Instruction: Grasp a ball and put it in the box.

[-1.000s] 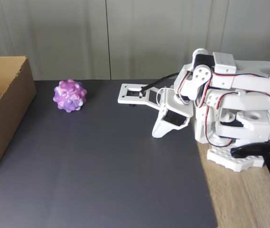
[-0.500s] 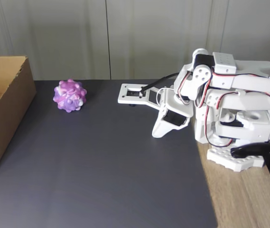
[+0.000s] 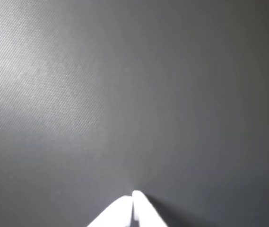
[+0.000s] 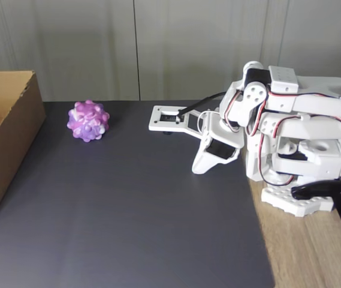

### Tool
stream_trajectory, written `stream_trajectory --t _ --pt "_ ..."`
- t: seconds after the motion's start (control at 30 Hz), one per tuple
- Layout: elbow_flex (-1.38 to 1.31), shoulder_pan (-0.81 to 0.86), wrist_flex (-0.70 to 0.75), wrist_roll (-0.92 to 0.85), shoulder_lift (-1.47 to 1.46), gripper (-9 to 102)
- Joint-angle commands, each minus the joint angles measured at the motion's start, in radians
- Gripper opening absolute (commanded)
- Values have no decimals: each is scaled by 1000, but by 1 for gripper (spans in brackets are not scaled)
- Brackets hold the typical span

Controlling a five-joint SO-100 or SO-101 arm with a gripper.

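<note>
Nothing has shifted since the earlier fixed pictures: arm, ball and box sit exactly where they were.

Nearest in the fixed view is the bare dark mat [image 4: 128, 228] that covers most of the worktop [image 4: 314, 252], whose light wood shows along the right edge. The arm [image 4: 290, 144] is folded low at the right, its base on the wood, and its pincer [image 4: 201, 167] points nearly level to the left, just above the mat just left of the base. In the wrist view the pincer [image 3: 133, 195] enters from the bottom edge with its two white tips pressed together, so it is closed and empty, over plain grey mat; most of each finger is cut off by the frame.

Farther back and well to the left of the pincer lies the ball [image 4: 88, 120], knobbly, mottled purple, pink and white, resting on the mat near its far edge, well apart from the arm. Just left of the ball, not touching it, stands the brown cardboard box [image 4: 11, 144], open on top; its left part is cut off by the picture edge, so its floor is only partly seen
</note>
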Motion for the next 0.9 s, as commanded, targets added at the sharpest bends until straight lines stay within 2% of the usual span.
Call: stream_trajectory --t 0.0,0.73,0.87 --pt "0 -8 14 -6 -8 0" --pt "0 31 12 2 -8 0" --pt "0 57 -32 3 -9 0"
